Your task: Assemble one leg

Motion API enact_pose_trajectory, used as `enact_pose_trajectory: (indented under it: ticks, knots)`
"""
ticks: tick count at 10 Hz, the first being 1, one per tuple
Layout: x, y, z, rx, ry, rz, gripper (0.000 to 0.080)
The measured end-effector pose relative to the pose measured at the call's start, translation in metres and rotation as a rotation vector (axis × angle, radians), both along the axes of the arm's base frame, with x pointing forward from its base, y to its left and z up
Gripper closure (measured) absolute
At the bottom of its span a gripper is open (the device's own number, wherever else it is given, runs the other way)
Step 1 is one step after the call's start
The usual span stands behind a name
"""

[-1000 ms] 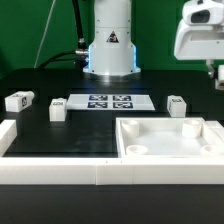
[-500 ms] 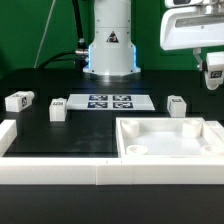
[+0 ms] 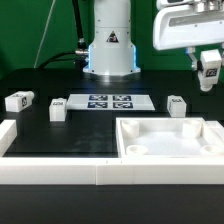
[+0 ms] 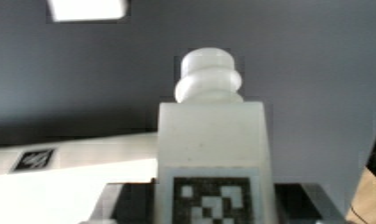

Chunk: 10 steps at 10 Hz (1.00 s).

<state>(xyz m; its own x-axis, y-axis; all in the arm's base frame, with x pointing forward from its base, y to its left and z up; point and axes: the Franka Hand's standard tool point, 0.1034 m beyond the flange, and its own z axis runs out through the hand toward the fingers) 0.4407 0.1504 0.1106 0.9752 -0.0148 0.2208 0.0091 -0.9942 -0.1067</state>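
Fingers (image 4: 117, 204) pinch the leg (image 3: 209, 68) from both sides and hold it in the air, well above the desk (image 3: 60, 135), at the exterior view's right. In the wrist view the tag face sits between the fingers, with the rounded peg end pointing away.

Three loose legs lie on the desk:
- two (image 3: 18, 101) (image 3: 58, 108) left of the marker board (image 3: 108, 102)
- one (image 3: 177, 105) right of it

The white square tray-like part (image 3: 170, 150), which has corner sockets, sits at front right.

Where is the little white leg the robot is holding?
In the air at the exterior view's upper right: the gripper holds the leg above the table, higher than the tray.
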Motion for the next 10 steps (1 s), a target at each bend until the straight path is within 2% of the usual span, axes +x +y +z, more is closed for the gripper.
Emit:
enact_pose_trajectory:
  ticks: [1,2,4,7,8,10]
  knots:
    - [0.014,-0.017,0.007,-0.021,-0.013,0.034,0.0515]
    - [0.025,-0.022,0.013,-0.021,-0.028,0.030,0.0515]
    - [0.021,-0.019,0.010,-0.021,-0.025,0.038,0.0515]
    - [0.024,-0.021,0.009,-0.028,-0.028,0.061,0.0515]
    - [0.043,-0.034,0.008,-0.045,-0.044,0.099,0.0515]
    - [0.080,-0.046,0.008,-0.061,-0.076,0.134,0.0515]
